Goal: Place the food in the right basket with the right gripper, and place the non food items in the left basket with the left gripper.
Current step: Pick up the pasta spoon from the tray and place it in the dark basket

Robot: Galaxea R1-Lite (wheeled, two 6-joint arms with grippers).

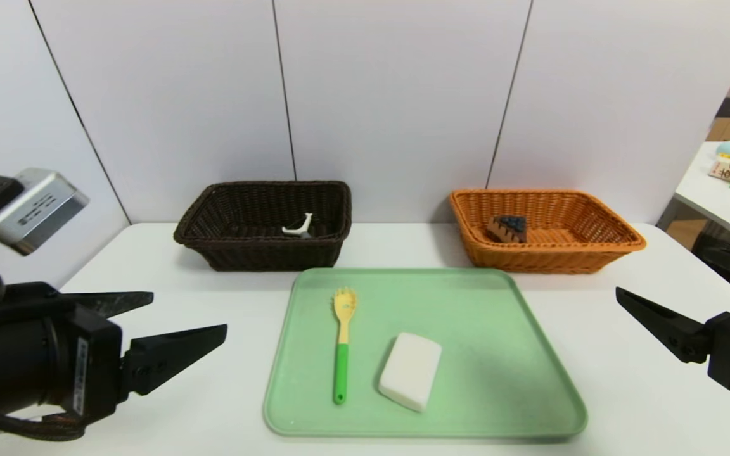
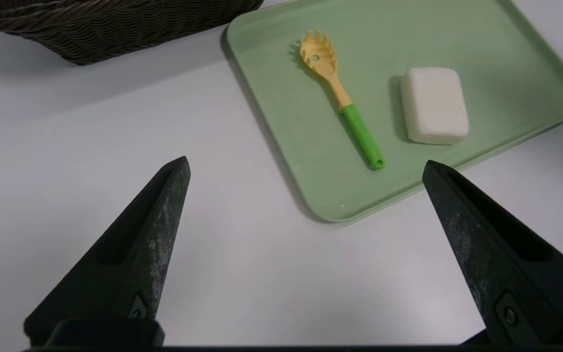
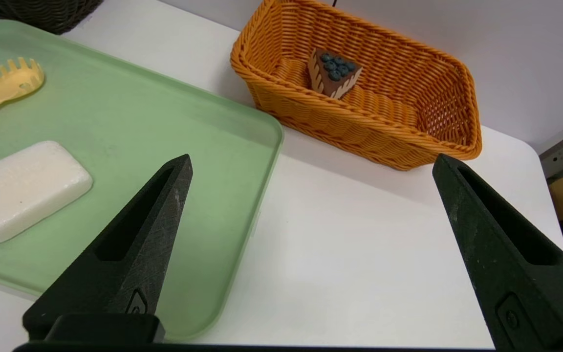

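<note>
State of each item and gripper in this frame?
Left gripper: open, empty, beside tray.
Right gripper: open, empty.
Spoon: flat on tray.
White block: flat on tray.
Cake slice: in orange basket.
White figure: in dark basket.

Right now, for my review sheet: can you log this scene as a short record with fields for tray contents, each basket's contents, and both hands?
tray: green, on the white table, in front of both baskets
on tray: spaghetti spoon and white block, side by side, apart
left basket: dark brown, holds a small white object
right basket: orange, holds a cake slice
left hand: open, empty, over the table left of the tray
right hand: open, empty, over the table right of the tray
</note>
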